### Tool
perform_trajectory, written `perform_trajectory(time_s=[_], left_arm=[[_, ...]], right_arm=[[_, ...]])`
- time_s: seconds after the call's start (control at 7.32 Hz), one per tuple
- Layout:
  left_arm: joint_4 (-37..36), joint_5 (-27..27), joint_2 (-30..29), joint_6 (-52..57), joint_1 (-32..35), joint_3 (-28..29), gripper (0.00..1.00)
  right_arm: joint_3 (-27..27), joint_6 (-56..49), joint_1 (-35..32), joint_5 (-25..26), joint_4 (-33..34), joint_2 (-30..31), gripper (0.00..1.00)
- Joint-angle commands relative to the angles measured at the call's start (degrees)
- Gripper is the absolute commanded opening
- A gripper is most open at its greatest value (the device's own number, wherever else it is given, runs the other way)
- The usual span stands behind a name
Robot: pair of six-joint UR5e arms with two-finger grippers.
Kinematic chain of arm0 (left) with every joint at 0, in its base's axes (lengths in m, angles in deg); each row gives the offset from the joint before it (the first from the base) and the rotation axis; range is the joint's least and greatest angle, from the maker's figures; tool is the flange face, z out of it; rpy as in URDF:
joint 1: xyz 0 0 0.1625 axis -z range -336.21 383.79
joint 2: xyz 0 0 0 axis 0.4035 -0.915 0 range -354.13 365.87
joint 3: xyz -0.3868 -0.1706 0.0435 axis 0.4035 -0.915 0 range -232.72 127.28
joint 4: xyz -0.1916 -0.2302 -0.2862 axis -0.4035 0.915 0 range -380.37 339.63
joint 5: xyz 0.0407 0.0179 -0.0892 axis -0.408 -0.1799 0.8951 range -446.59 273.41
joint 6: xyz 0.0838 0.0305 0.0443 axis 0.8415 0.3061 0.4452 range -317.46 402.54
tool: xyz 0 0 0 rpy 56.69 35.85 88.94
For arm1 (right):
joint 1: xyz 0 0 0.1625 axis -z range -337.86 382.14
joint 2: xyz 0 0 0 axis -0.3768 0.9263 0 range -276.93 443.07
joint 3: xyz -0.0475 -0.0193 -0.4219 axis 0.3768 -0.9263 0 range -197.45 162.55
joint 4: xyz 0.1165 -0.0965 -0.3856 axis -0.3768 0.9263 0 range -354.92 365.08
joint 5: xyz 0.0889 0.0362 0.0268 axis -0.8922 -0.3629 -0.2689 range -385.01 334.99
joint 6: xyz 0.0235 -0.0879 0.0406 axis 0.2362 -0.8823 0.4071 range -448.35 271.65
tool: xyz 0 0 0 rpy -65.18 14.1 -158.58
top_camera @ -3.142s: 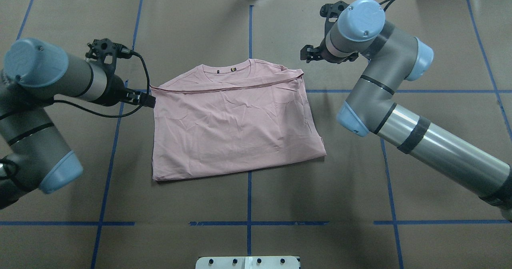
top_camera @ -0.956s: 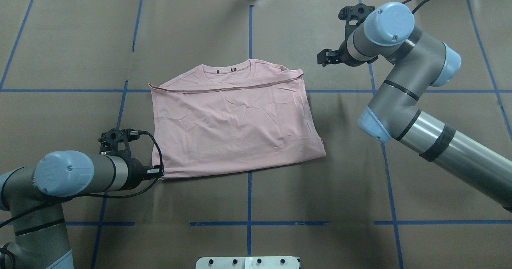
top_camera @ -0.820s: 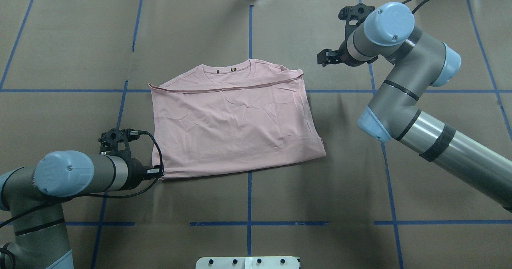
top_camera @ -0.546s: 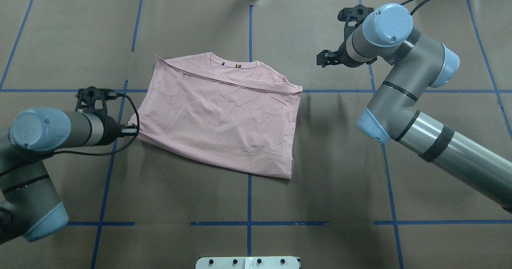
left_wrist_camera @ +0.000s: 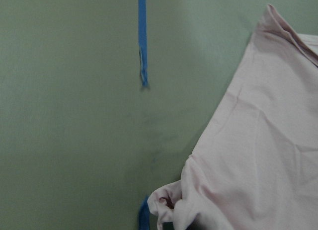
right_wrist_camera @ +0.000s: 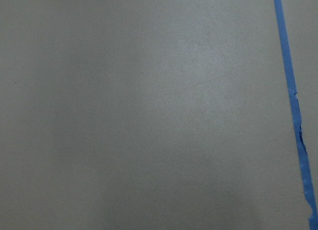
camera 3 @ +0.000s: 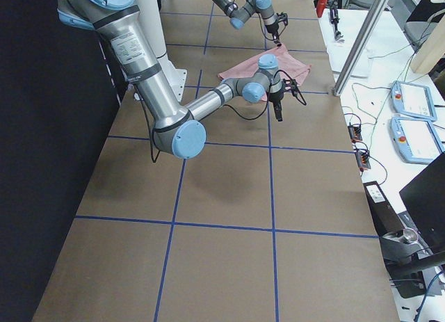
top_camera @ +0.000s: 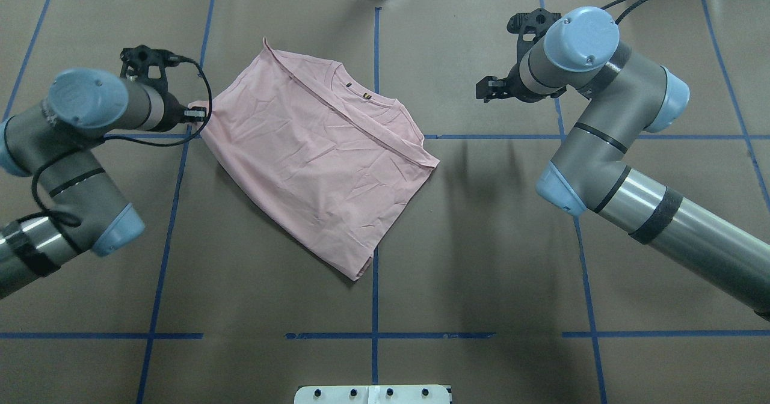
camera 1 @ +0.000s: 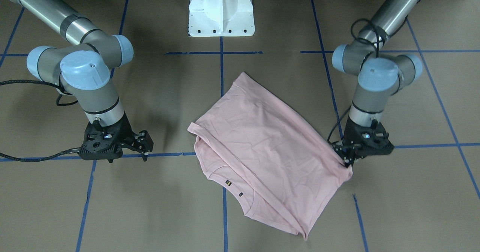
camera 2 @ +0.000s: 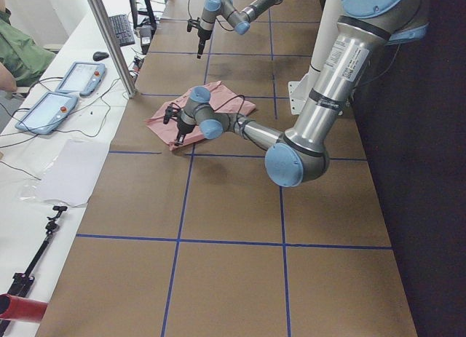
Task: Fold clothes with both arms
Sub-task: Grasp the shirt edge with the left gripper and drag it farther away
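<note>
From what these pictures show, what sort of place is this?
Most likely a robotics lab: the left arm and right arm reach over a table covered in brown paper with a blue tape grid, and control pendants lie on a side bench.

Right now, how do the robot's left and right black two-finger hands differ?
The left black two-finger hand is shut on a corner of the pale pink T-shirt; the right black two-finger hand is open and empty. The left touches cloth; the right hangs over bare brown table. Both point downward.
</note>
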Motion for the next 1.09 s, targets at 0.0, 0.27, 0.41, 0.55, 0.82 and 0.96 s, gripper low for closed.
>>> perform_trajectory(time_s=[0.0, 0.27, 0.41, 0.55, 0.82, 0.96], left_arm=[[9.4, -2.7, -5.9, 6.9, 3.6, 15.9, 0.0], [13.4, -2.0, -4.5, 13.3, 4.4, 14.7, 1.0], [14.4, 3.0, -3.6, 14.4, 5.7, 12.1, 1.0], [14.9, 7.8, -1.9, 15.4, 6.7, 10.5, 1.0], [14.8, 8.0, -0.7, 15.9, 6.7, 8.0, 1.0], [14.8, 8.0, -0.7, 15.9, 6.7, 7.9, 1.0]], right_arm=[[0.0, 0.1, 0.0, 0.0, 0.0, -0.1, 1.0], [-0.1, 1.7, 0.8, 0.0, 0.0, -1.1, 1.0], [-1.1, 1.9, 1.4, 0.1, 0.2, -3.4, 1.0], [-5.2, 9.0, 3.3, 0.6, 0.1, -8.8, 0.99], [-12.5, 21.3, 6.8, 6.2, 0.1, -17.7, 0.77], [-15.9, 24.7, 8.2, 7.0, -0.1, -21.2, 0.71]])
